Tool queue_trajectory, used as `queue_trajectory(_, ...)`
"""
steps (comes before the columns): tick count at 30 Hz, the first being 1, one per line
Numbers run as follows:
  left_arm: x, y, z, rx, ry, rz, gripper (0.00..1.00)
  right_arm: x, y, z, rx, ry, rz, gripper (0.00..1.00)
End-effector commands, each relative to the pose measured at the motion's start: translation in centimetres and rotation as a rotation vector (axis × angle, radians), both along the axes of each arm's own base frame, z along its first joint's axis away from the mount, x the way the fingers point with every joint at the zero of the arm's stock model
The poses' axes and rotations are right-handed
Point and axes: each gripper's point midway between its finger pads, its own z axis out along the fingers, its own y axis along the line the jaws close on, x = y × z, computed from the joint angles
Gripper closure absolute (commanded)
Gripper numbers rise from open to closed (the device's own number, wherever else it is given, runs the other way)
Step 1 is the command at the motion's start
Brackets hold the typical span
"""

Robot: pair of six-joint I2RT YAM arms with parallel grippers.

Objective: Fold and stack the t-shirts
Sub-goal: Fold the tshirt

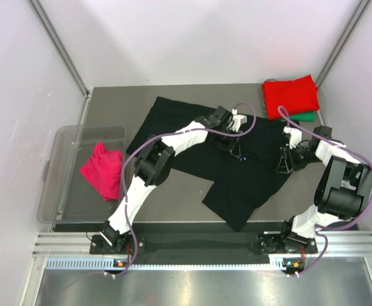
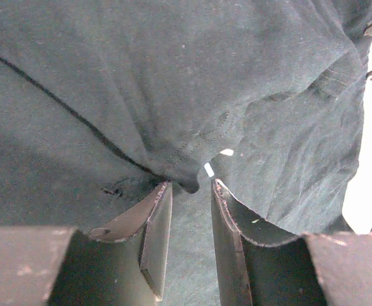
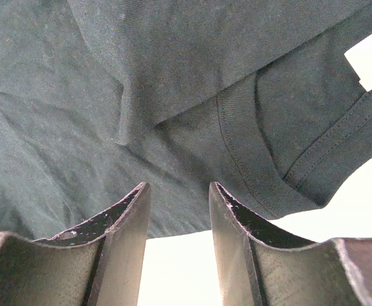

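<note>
- Left fingers [image 2: 159, 223] stand apart over the black t-shirt [image 1: 249, 178]. A puckered fold of its cloth lies just beyond their tips, and nothing is pinched between them.
- Right fingers [image 3: 125, 223] are apart too and hold nothing. They sit at the shirt's right edge, where a ribbed band of the cloth shows.
- The black t-shirt lies in the middle of the worktop [image 1: 173, 197], spread but rumpled — one part reaches far-left and a flap points near. I judge its fold to be begun but not finished.
- Next move, as I read it: each pair of fingers must come down and close on an edge of the limp cloth. Both then carry it across together so the layers land flat.
- A grip that catches only one layer, or two sides moving out of step, would likely drag the shirt askew.
- Once folded, it belongs at the far right, on top of the red one.
- Count — four shirts in all:
  - one black;
  - one red t-shirt [image 1: 291, 95], folded at the far right;
  - one green t-shirt [image 1: 305, 116] beneath it, only its near edge showing;
  - one magenta t-shirt [image 1: 101, 169], bunched in the clear bin [image 1: 64, 137] at the left.
- One bin, and two pairs of fingers.
</note>
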Motion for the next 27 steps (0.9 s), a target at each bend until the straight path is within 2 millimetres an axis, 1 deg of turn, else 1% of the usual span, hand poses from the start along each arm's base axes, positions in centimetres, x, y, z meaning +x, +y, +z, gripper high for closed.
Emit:
queue_trajectory(1, 0.3, -0.9, 1.1, -0.022, -0.043, -0.022, 0.64, 1.9, -0.3, 1.5, 0.011, -0.076, -0.001, 0.58)
queue_trajectory(5, 0.3, -1.1, 0.9, -0.018, -0.043, -0.022, 0.65, 1.9, -0.3, 1.4, 0.012, -0.073, -0.001, 0.58)
queue_trajectory(8, 0.2, -1.2, 0.6, -0.016, -0.041, -0.027, 0.69, 1.9, -0.3, 1.5, 0.011, -0.074, -0.001, 0.58)
queue_trajectory(9, 0.2, -1.3, 0.6, -0.017, -0.043, -0.027, 0.73, 2.0, -0.3, 1.5, 0.012, -0.076, -0.001, 0.58)
queue_trajectory(11, 0.2, -1.2, 0.5, -0.013, -0.04, -0.024, 0.78, 1.9, -0.4, 1.5, 0.01, -0.075, -0.002, 0.58)
queue_trajectory(12, 0.3, -1.2, 0.5, -0.013, -0.042, -0.023, 0.84, 1.9, -0.4, 1.5, 0.01, -0.077, -0.001, 0.58)
queue_trajectory(15, 0.3, -1.2, 0.5, -0.011, -0.044, -0.022, 0.93, 1.9, -0.3, 1.4, 0.012, -0.073, -0.001, 0.58)
queue_trajectory(16, 0.3, -1.1, 0.8, -0.011, -0.046, -0.021, 0.99, 1.9, -0.3, 1.5, 0.011, -0.074, 0.0, 0.58)
queue_trajectory(19, 0.2, -1.1, 1.1, -0.014, -0.05, -0.024, 1.0, 2.0, -0.3, 1.4, 0.01, -0.075, 0.0, 0.58)
queue_trajectory(24, -0.2, -0.7, 3.2, -0.041, -0.058, -0.033, 1.0, 1.9, -0.3, 1.4, 0.011, -0.072, -0.001, 0.58)
queue_trajectory(27, -0.4, -0.4, 4.0, -0.058, -0.053, -0.034, 1.0, 2.0, -0.4, 1.4, 0.01, -0.071, -0.002, 0.58)
